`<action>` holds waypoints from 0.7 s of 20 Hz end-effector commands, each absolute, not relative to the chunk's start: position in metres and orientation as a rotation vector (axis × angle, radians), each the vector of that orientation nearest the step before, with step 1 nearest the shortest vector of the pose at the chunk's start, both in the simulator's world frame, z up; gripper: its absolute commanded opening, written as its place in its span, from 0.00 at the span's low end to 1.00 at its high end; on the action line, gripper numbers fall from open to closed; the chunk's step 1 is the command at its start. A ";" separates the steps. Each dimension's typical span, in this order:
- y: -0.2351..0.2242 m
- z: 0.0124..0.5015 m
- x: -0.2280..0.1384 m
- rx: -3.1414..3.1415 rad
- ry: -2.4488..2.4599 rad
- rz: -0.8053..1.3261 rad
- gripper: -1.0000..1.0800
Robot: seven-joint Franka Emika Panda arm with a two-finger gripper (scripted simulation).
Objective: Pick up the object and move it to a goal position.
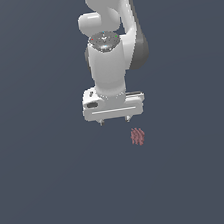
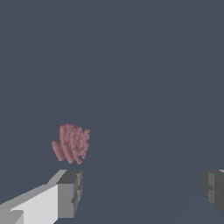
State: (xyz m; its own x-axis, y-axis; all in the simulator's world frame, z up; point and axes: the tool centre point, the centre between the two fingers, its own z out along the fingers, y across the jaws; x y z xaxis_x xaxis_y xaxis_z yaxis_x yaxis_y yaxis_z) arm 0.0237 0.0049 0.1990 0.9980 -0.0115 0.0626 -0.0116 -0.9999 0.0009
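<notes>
1. The gap between the spread fingers (image 2: 70, 192) of the gripper (image 1: 114, 120) holds nothing; the object (image 1: 137, 136) sits just beyond one fingertip, outside the gap.
2. The plain dark ground (image 1: 50, 193) lies open all round the object.

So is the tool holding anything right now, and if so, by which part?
Nothing is held. The white tool is open, and the small dull-red ribbed lump sits apart from it, outside the gap, near one grey fingertip in the wrist view.

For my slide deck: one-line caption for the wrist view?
Open claw hovers near the small dull-red ribbed object, which sits beyond one fingertip, not between them.
</notes>
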 end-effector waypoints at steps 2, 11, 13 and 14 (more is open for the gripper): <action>0.005 0.199 0.024 3.139 -0.017 0.098 0.96; 0.034 0.199 0.024 3.159 0.051 0.070 0.96; 0.034 0.199 0.024 3.159 0.050 0.070 0.96; 0.033 0.198 0.024 3.159 0.046 0.071 0.96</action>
